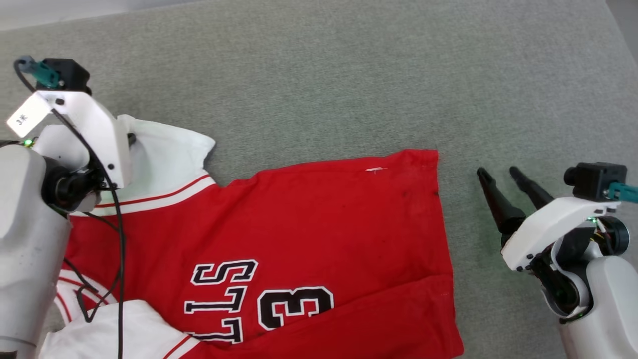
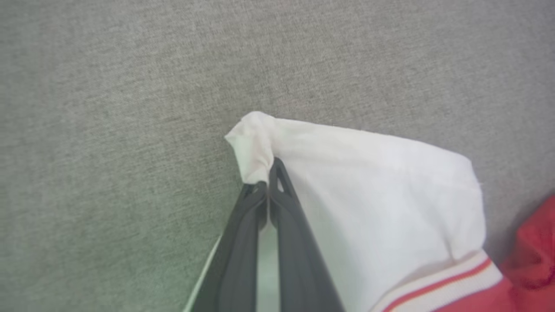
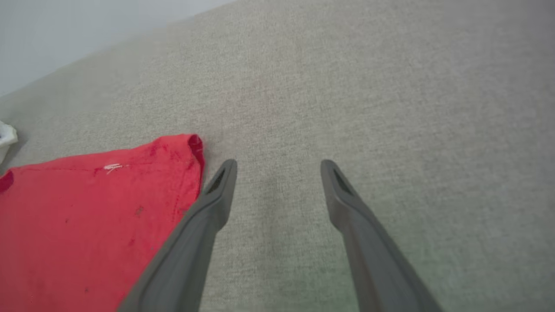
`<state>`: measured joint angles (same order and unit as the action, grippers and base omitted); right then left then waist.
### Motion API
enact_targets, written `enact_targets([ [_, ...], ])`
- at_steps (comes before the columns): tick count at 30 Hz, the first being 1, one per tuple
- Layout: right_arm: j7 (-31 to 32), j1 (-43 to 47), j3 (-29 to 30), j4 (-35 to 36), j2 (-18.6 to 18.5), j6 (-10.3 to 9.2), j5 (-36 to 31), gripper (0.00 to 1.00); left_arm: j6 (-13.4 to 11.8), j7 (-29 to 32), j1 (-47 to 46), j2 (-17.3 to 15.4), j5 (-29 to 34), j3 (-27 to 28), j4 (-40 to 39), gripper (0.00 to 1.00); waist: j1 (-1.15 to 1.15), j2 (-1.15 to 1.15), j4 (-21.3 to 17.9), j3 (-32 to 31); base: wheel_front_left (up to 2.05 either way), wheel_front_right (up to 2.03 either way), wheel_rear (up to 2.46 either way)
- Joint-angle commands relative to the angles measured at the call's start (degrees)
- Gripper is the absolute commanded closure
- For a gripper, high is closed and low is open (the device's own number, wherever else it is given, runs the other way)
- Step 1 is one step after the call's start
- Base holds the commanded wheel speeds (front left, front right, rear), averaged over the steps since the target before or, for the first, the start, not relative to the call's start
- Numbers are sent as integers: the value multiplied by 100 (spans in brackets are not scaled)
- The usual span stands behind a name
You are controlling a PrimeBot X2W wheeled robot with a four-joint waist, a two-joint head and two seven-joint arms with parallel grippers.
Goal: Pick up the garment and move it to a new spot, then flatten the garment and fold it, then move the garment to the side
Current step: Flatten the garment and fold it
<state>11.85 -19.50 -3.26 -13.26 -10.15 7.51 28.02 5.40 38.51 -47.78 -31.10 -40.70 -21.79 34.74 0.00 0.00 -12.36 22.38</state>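
Garment [image 1: 309, 234]: we find it spread on the grey cloth surface [image 1: 349, 60], long axis running across us, sleeves left, hem right.
Left gripper [image 2: 269, 173]: pinched together on a corner of the white sleeve end [image 2: 368, 182].
Right gripper [image 1: 497, 170]: fingers apart, empty; the hem corner [image 3: 190, 145] lies just beside it, to its left.
Nearer arm for the hem: the right, we judge.

Kind of place unclear — a broad grey woven cloth surface [image 1: 319, 75] meets a pale wall [image 3: 65, 34]
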Motion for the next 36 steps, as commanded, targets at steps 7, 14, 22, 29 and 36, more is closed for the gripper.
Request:
enact_targets([
  [7, 1381, -556, -424, -169, -481, -5, 517, 0, 68, -347, -157, 173, 6, -63, -342, 100, 0, 0, 426, 23, 0, 0, 0],
  [14, 2124, -920, -836, -294, -718, -5, 623, 0, 92, -514, -248, 229, 108, -167, -648, 100, 0, 0, 706, 124, 0, 0, 0],
  [22, 3049, -953, -1241, -973, -660, -3, 762, 82, 97, -656, -173, 272, 126, -256, -833, 100, 0, 0, 928, 181, 0, 0, 0],
  [29, 2811, -1102, -1089, -841, -777, -5, 739, 100, 95, -866, 14, 227, 57, -215, -821, 100, 0, 0, 978, 42, 0, 0, 0],
  [36, 2433, -834, -707, -375, -875, -5, 642, 100, -6, -1367, 535, 82, -54, 17, -967, 100, 0, 0, 1029, -413, 0, 0, 0],
])
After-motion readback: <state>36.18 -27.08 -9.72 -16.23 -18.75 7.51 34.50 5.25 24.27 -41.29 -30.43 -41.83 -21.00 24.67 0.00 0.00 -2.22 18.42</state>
